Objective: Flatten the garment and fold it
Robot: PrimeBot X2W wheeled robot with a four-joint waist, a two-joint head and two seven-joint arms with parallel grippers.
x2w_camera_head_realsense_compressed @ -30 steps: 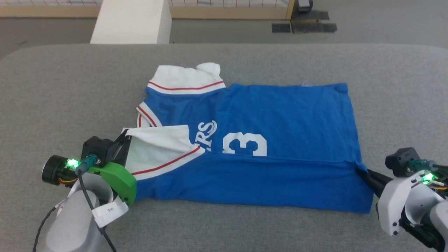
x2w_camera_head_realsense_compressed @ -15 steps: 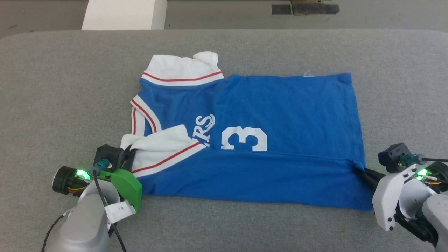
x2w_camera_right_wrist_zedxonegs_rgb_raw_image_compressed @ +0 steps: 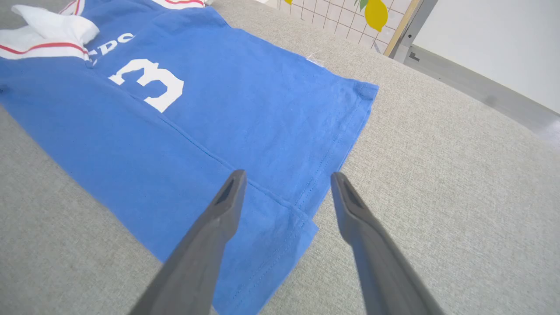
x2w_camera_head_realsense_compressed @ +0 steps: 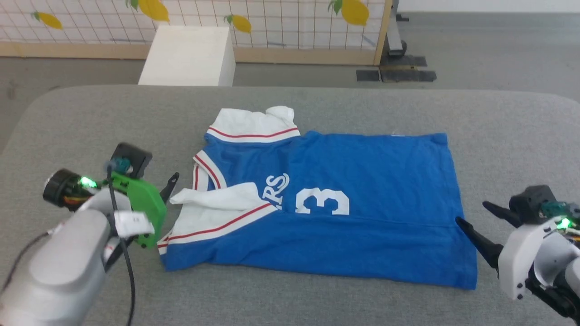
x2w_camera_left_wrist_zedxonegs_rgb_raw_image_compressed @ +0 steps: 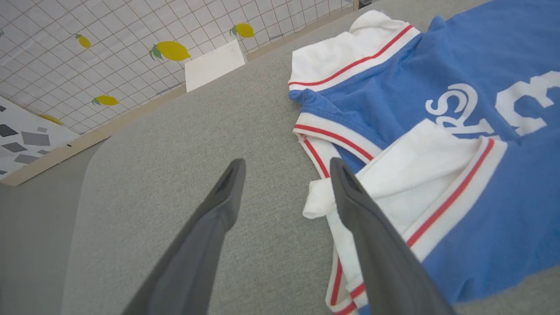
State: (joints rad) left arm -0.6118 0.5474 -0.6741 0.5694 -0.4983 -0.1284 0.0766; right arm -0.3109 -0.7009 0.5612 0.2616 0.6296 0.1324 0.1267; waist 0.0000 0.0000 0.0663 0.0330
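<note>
- The left gripper [x2w_camera_left_wrist_zedxonegs_rgb_raw_image_compressed: 286, 164], two long dark fingers, stands spread with nothing between them, just off the collar end of the garment [x2w_camera_head_realsense_compressed: 371, 190], a royal-blue short-sleeved jersey shirt with white lettering and a white 3
- Just beside its inner finger lies the near white sleeve with red-striped trim [x2w_camera_left_wrist_zedxonegs_rgb_raw_image_compressed: 420, 175], bunched and turned in over the chest; whether the finger touches it I cannot tell
- The right gripper [x2w_camera_right_wrist_zedxonegs_rgb_raw_image_compressed: 287, 176] is likewise spread and empty, poised at the near hem corner [x2w_camera_right_wrist_zedxonegs_rgb_raw_image_compressed: 302, 223], with a crease running away from it across the blue cloth
- The shirt lies between the two grippers on the grey fabric-covered table [x2w_camera_head_realsense_compressed: 90, 117], its near long edge apparently folded in
- The step in hand looks like a fresh grasp for the next fold: each gripper should pinch only the layers meant to move, both should lift together, and the cloth should be kept lightly taut so the crease stays straight
- The crumpled near sleeve wants smoothing first, or it will lump under the fold
- Beyond the grippers, the far white sleeve [x2w_camera_head_realsense_compressed: 251, 124] juts past the shirt's edge
- Well beyond the table stand a white box [x2w_camera_head_realsense_compressed: 188, 54] and a lemon-patterned grid panel [x2w_camera_head_realsense_compressed: 272, 22]; neither hinders the arms
</note>
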